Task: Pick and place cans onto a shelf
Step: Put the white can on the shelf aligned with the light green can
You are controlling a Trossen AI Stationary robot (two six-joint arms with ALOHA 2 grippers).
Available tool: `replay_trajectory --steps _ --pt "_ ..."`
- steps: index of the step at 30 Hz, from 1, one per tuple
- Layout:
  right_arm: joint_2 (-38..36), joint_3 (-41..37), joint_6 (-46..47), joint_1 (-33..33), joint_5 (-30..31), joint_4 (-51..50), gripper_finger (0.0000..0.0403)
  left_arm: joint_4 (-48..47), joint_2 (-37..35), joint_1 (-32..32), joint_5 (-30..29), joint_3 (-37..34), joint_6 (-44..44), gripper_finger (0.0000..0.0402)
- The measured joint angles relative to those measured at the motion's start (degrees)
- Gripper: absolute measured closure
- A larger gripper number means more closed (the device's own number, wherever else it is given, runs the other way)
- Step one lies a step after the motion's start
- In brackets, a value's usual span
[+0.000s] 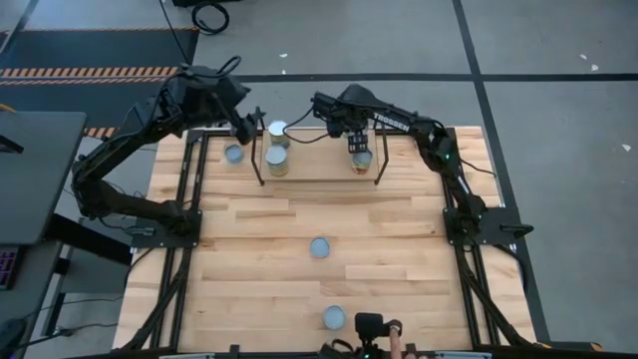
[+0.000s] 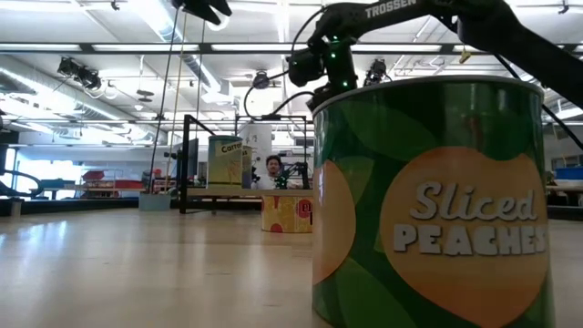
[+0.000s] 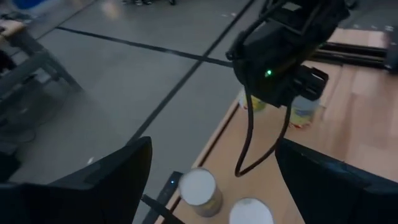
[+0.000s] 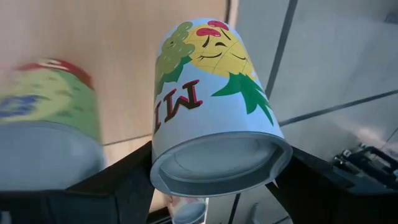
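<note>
The shelf [image 1: 319, 168] stands at the table's far middle, a black wire frame with a light board. My right gripper [image 1: 359, 148] is over its right end, shut on a pale blue fruit-label can [image 4: 211, 106]. A second can [image 4: 43, 137] stands close beside it. A tan can [image 1: 277, 161] and a white-topped can [image 1: 278, 130] stand at the shelf's left end. My left gripper [image 1: 246, 125] hovers open and empty above that end; in its wrist view [image 3: 212, 152] the two cans show below. My right gripper pinches the pale blue can between its two fingers [image 4: 127, 177], on opposite sides of the wall just under the top rim [image 4: 163, 163]. The fingers come from above, pointing down. The can is upright; whether its bottom rests on the shelf board I cannot tell.
A blue-grey-topped can [image 1: 233, 154] stands on the table left of the shelf. Another can [image 1: 319, 247] stands mid-table. A green "Sliced Peaches" can [image 1: 334, 317] stands near the front edge and fills the low view [image 2: 428, 200]. Black arm mounts line both sides.
</note>
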Motion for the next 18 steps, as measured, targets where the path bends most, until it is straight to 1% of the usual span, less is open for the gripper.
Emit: replay_trajectory --steps 2,8,11,14,18 --pt "0.0 0.0 -0.8 0.3 0.0 0.0 0.0111 -0.9 0.0 0.0 0.9 0.0 0.5 0.0054" --pt "0.0 0.0 -11.2 -0.3 1.7 0.0 0.0111 -3.4 0.0 0.0 1.1 0.0 0.8 0.0054" --pt "0.0 0.0 -15.6 -0.8 1.7 0.0 0.0111 -4.2 0.0 0.0 1.1 0.0 0.8 0.0054" --pt "0.0 -0.2 -16.8 -1.2 -0.1 0.2 0.0111 -4.3 0.0 0.0 1.1 0.0 0.8 0.0054" --pt "-0.1 -3.1 -17.6 -1.4 0.3 0.0 0.0109 -4.3 -0.1 0.0 1.1 0.0 0.8 0.0054"
